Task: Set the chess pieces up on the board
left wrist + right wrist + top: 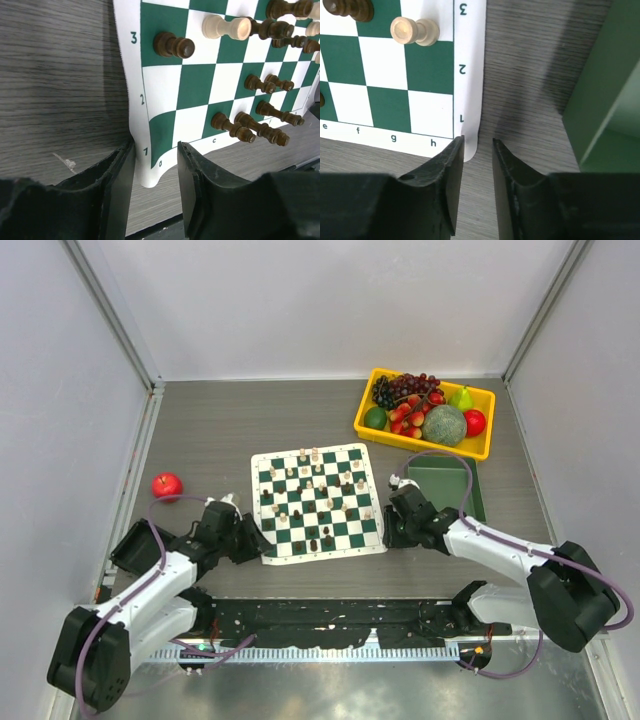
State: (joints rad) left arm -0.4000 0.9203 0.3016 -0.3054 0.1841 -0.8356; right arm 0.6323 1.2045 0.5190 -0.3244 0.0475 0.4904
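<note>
The thin green-and-white checked board (318,554) lies on the grey table (210,440), one near corner inside the parted, empty jaws of both left gripper (155,150) and right gripper (478,142); best pinch only border, pulling evenly.

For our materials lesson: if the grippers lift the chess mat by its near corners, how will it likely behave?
The board is probably floppy: its thin edge ripples near the left gripper. Lifted, it would likely sag and spill the small chess pieces. Pushed, it may buckle rather than slide.
</note>
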